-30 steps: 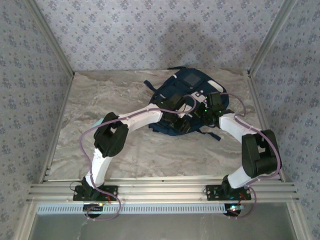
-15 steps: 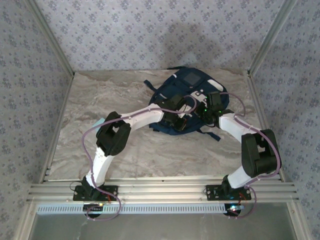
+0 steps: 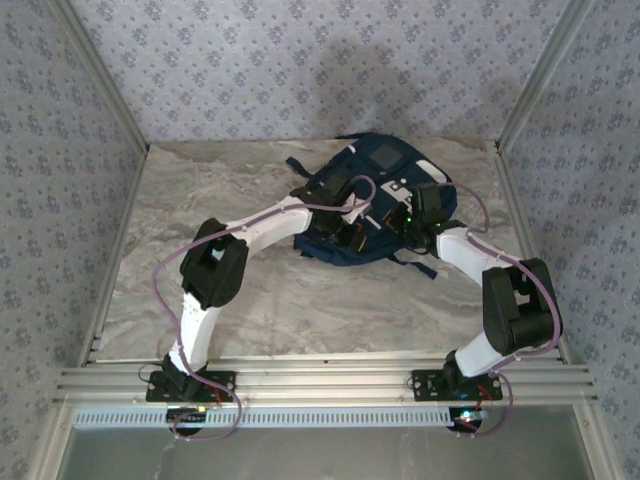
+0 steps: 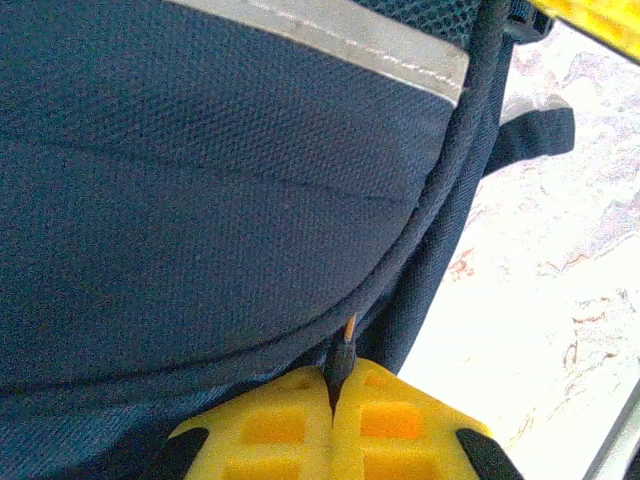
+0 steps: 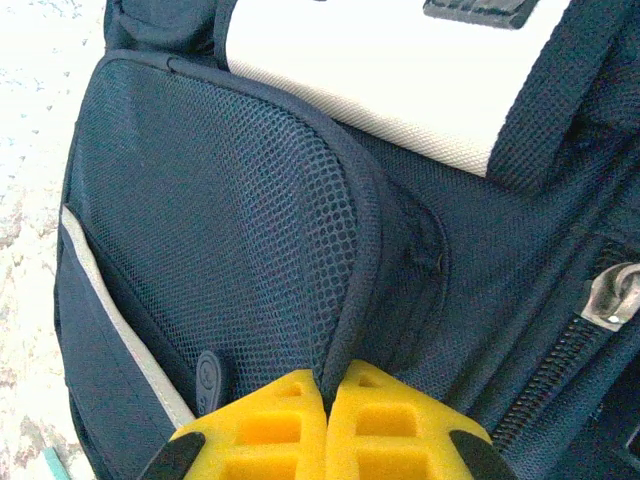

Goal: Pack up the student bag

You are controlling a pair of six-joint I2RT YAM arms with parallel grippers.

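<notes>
The navy student bag [image 3: 380, 160] lies flat on the marble table [image 3: 200, 200], toward 1 o'clock from its centre. At the bag's 7 o'clock, the left gripper [image 4: 335, 385] has its yellow jaws pressed together on a thin dark tab [image 4: 342, 355] at the piped seam. At its 5 o'clock, the right gripper [image 5: 328, 388] pinches the bound edge of the mesh pocket [image 5: 230, 230].
</notes>
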